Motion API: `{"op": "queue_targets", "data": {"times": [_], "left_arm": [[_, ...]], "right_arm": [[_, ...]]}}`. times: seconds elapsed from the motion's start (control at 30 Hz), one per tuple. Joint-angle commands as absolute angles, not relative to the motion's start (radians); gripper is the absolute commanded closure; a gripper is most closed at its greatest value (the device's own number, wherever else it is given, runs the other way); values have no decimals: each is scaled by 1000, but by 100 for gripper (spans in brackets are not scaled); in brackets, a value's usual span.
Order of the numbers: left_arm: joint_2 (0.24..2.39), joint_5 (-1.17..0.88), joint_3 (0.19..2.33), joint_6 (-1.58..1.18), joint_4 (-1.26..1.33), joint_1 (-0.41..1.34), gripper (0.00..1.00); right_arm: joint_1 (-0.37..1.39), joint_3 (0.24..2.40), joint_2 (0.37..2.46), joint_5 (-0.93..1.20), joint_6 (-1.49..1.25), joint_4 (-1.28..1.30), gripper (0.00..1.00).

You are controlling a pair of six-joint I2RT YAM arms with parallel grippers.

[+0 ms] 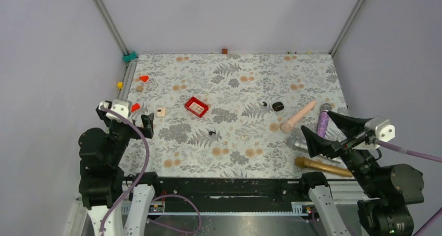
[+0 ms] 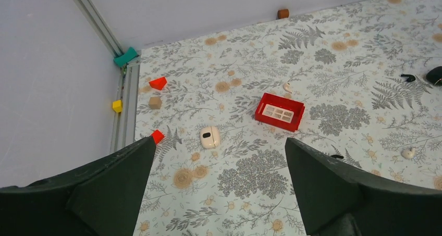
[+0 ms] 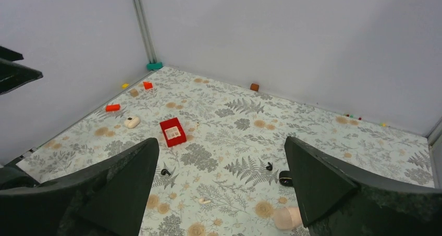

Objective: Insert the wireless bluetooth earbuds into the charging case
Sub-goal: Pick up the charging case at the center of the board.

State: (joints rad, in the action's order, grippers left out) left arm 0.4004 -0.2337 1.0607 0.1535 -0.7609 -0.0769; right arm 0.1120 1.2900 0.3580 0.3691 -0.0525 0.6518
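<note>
Top view: charging case (image 1: 278,106) sits mid-right on the bench (image 1: 234,87). One earbud (image 1: 265,104) lies just beside it, second earbud (image 1: 211,133) well apart, near centre. Left fingers (image 1: 147,123) and right fingers (image 1: 350,121) spread, holding nothing.

Left wrist: floral-patterned surface, plain grey walls (image 2: 52,64).

Right wrist: earbuds tiny and glossy, probably light and slippery. Pinch gently across the body.

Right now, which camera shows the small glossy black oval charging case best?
Top external: the small glossy black oval charging case lies whole, seen from above, with nothing covering it. Right wrist shows the case at a slant, partly hidden behind the right-hand finger. Left wrist clips it at the frame's right edge.
</note>
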Motion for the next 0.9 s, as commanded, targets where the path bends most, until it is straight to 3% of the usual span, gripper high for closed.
{"op": "queue_targets", "data": {"times": [0.0, 0.4, 0.87], "left_arm": [[481, -252, 1116, 194, -755, -81, 1], [531, -275, 906, 244, -570, -81, 2], [749, -269, 749, 264, -273, -81, 1]], "right_arm": [[107, 1255, 396, 424, -49, 602, 2], [107, 974, 422, 633, 161, 480, 2], [109, 896, 449, 662, 181, 444, 2]]}}
